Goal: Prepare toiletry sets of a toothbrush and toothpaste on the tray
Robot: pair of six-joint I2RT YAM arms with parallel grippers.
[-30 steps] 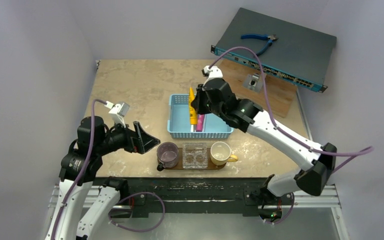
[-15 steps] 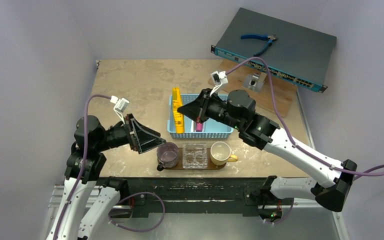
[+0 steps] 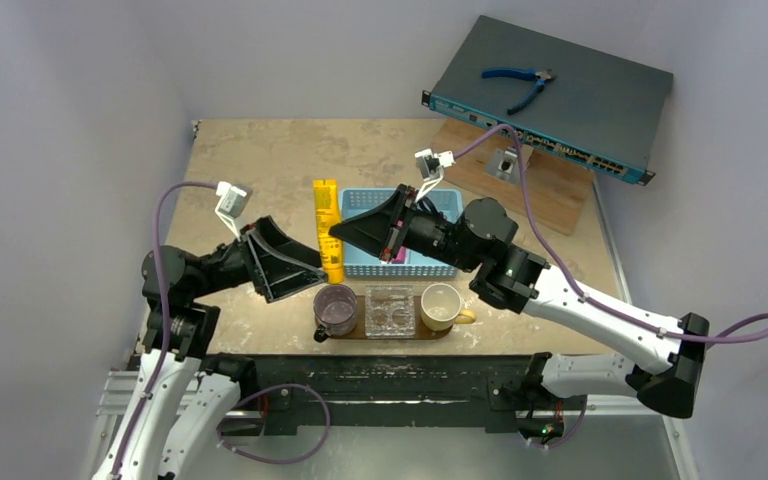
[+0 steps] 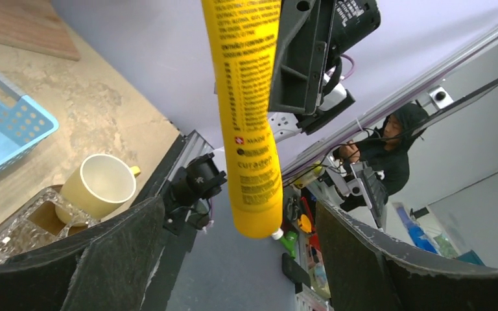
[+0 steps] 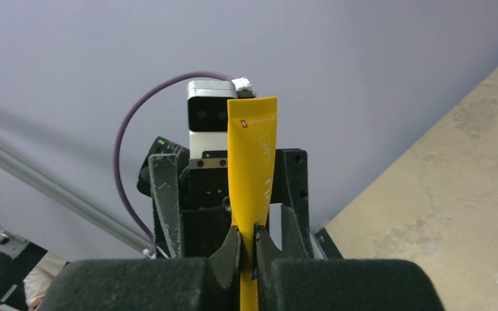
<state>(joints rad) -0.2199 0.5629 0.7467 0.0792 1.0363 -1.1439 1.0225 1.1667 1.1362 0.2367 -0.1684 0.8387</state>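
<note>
Yellow tube (image 3: 325, 205) held aloft beside the blue basket (image 3: 370, 268)
My right gripper (image 5: 247, 249) pinches it; my left gripper (image 3: 312, 268) gapes wide, seemingly flanking its lower end

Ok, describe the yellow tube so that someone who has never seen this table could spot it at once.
Find the light-blue basket in the middle of the table. Just beyond its left edge, the right gripper holds the yellow tube in the air. It is bright yellow, long and slim with black print, unlike the round purple cup and cream cup nearby.
</note>
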